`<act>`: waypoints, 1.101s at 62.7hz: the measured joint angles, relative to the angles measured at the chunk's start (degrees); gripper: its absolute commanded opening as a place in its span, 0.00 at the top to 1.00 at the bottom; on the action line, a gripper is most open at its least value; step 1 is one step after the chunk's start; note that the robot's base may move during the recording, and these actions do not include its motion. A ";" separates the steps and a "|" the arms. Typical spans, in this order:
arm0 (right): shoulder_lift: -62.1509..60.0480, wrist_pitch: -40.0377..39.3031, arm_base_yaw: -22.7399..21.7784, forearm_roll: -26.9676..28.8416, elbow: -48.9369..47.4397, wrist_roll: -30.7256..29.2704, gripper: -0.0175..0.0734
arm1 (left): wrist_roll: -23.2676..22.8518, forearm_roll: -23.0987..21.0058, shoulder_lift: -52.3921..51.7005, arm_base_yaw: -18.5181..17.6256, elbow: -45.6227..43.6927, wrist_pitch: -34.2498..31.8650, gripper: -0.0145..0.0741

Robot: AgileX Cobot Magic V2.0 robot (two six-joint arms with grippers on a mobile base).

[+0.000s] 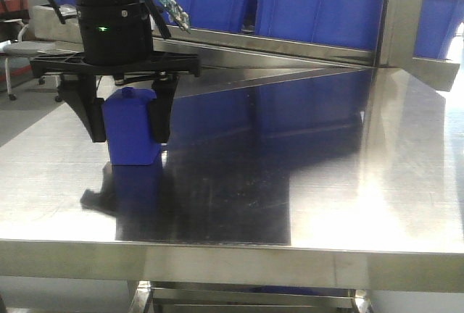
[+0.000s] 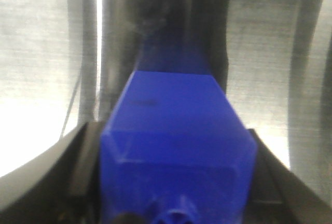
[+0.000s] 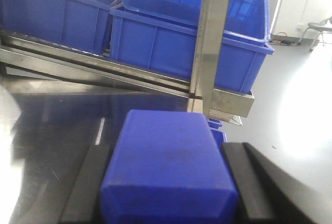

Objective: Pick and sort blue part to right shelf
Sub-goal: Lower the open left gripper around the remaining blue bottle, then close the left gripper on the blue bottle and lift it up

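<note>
"Where's the part [image 1: 130, 128]?"

"Upright on the table [image 1: 304, 204], far left and towards the front. It's between the fingers of the left gripper [image 1: 128, 135], which hangs over it."

"What's behind it?"

"A shelf rail [image 1: 290, 46] along the table's back edge, with bins [image 1: 312, 1] side by side on it. A post [image 1: 402, 16] stands to the right, in front of the bins."

"And the right gripper [image 3: 167, 151]?"

"A block [image 3: 168, 172] sits between its fingers, with the bins and post beyond."
</note>
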 measured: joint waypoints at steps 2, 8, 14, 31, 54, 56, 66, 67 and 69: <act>0.00 0.00 0.00 0.00 0.00 0.00 0.34 | 0.00 0.00 0.00 0.00 0.00 0.00 0.42; 0.00 0.00 0.00 0.00 0.00 0.00 0.34 | 0.00 0.00 0.00 0.00 0.00 0.00 0.44; 0.00 0.00 0.00 0.00 0.00 0.00 0.34 | 0.29 -0.64 -1.06 0.13 0.00 0.00 0.46; 0.00 0.00 0.00 0.00 0.00 0.00 0.34 | 14.57 -6.74 -8.75 0.13 0.60 0.10 0.46; 0.00 0.00 0.00 0.00 0.00 0.00 0.34 | 35.21 -11.05 -24.35 0.85 12.02 -11.66 0.46; 0.00 0.00 0.00 0.00 0.00 0.00 0.34 | 36.36 -11.05 -26.12 0.99 14.18 -14.53 0.46; 0.00 0.00 0.00 0.00 0.00 0.00 0.34 | 38.65 -12.21 -33.70 2.10 24.47 -27.06 0.46; 0.00 0.00 0.00 0.00 0.00 0.00 0.34 | 38.65 -12.48 -34.40 2.33 25.49 -28.22 0.46; 0.00 0.00 0.00 0.00 0.00 0.00 0.34 | 38.78 -13.10 -36.14 2.84 27.55 -30.99 0.46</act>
